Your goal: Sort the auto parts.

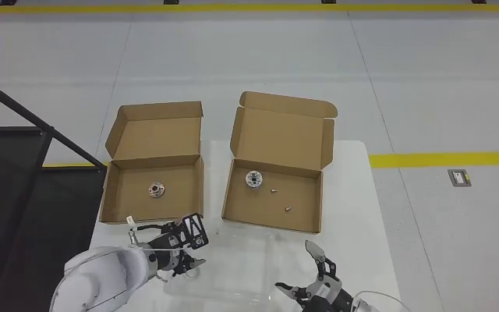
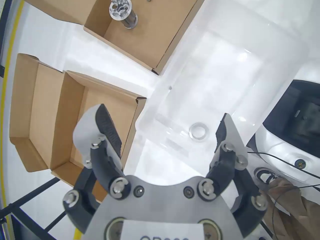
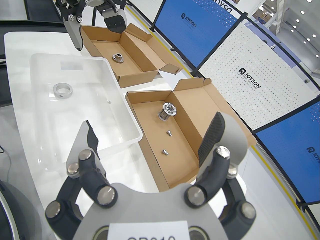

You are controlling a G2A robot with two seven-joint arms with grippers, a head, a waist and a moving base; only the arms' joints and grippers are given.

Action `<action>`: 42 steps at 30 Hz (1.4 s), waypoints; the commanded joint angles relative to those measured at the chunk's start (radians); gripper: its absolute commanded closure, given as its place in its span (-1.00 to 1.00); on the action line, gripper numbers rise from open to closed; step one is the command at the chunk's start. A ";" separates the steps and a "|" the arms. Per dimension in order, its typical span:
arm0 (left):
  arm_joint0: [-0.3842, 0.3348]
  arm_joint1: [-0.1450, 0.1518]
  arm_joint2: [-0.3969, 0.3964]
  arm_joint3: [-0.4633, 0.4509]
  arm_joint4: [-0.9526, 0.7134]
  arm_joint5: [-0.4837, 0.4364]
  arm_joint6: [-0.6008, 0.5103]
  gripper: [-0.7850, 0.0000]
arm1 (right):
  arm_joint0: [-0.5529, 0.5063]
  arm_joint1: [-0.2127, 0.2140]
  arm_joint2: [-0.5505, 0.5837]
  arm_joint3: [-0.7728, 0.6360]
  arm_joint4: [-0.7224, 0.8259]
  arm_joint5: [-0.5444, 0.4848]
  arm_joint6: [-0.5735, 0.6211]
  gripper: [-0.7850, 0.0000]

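Observation:
A silver ring (image 3: pixel 61 89) lies in a clear plastic tray (image 3: pixel 67 56) at the table's near side. My left gripper (image 2: pixel 166 131) hangs open above the tray's left end, with the ring (image 2: pixel 198 131) just below its fingers and nothing held. At the tray's right end my right gripper (image 3: pixel 152 133) is also open and empty. The left cardboard box (image 1: pixel 153 191) holds a flanged bushing (image 1: pixel 157 189). In the right box (image 1: pixel 273 195) stand a toothed pulley (image 1: pixel 253 179) and two small screws (image 1: pixel 273 189) (image 1: pixel 287 208).
Both boxes have their lids folded back, away from me. The white table (image 1: pixel 351 234) has bare room right of the right box. A black frame (image 1: pixel 31 132) stands off the table's left side, and blue and white panels (image 3: pixel 250 81) stand beyond it.

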 commanded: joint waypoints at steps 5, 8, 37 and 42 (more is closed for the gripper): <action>0.000 0.000 0.000 0.000 0.000 0.000 0.000 -1.00 | 0.000 0.000 0.000 0.000 0.000 0.000 0.000 -1.00; 0.000 0.000 0.000 0.000 0.000 0.000 0.000 -1.00 | 0.000 0.000 0.000 0.000 0.000 0.000 0.000 -1.00; -0.068 0.140 0.314 0.087 0.629 -0.184 0.347 -1.00 | 0.000 0.000 0.000 0.000 0.000 0.000 0.000 -1.00; -0.064 0.136 0.351 0.103 0.680 -0.165 0.326 -1.00 | 0.000 0.000 0.000 0.000 0.000 0.000 0.000 -1.00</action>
